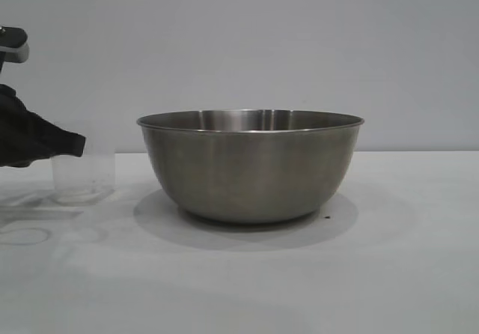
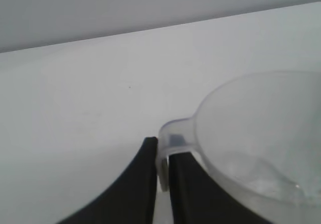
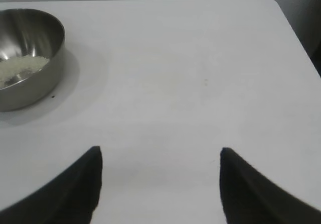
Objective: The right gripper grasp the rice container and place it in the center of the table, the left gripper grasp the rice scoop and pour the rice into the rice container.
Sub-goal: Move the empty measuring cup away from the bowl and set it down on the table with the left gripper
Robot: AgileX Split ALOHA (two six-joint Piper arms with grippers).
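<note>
Steel rice container (image 1: 251, 165) w/ off-white rice (image 3: 20, 68) sits beside left gripper (image 2: 161, 176), pinched on clear rice scoop (image 2: 261, 138) handle; right gripper (image 3: 160, 184) wide open, empty.

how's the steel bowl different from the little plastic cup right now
The rice container is opaque brushed steel; the rice scoop is see-through plastic. The container is far wider and taller than the scoop. The container holds the rice, while the scoop looks empty. The container stands free, but the left gripper pinches the scoop's handle. Both sit upright on the table.
</note>
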